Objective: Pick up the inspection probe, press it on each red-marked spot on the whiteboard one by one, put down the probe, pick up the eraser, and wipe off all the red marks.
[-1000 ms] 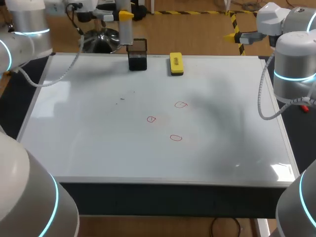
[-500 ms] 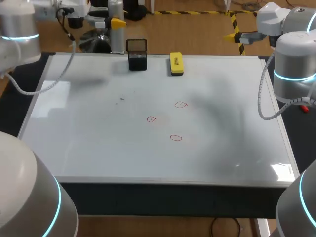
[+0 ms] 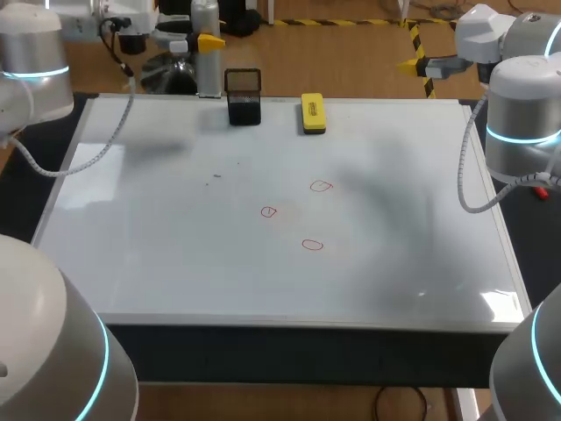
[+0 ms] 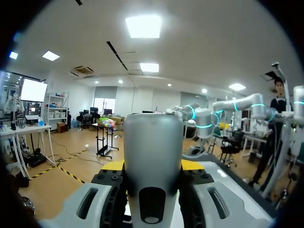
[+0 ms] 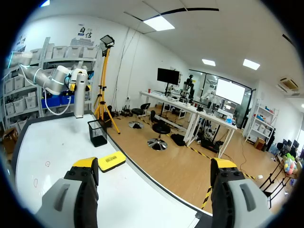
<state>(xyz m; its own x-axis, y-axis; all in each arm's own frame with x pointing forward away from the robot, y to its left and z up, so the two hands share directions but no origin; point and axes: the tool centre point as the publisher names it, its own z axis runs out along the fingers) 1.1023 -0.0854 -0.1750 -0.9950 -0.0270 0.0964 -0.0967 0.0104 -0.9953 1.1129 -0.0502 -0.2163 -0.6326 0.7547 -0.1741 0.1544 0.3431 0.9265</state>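
Whiteboard (image 3: 175, 263) covers your table, three red marks (image 3: 313, 245) near its middle, yellow eraser (image 3: 312, 113) and black holder (image 3: 244, 96) at the far edge. Your left gripper (image 3: 208, 41) clasps the silver probe (image 4: 153, 152) near the holder; your right gripper (image 5: 154, 165) hangs spread wide.

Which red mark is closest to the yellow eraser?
The rearmost, rightmost mark, nearly in line with the eraser; the left mark and front mark lie farther off.
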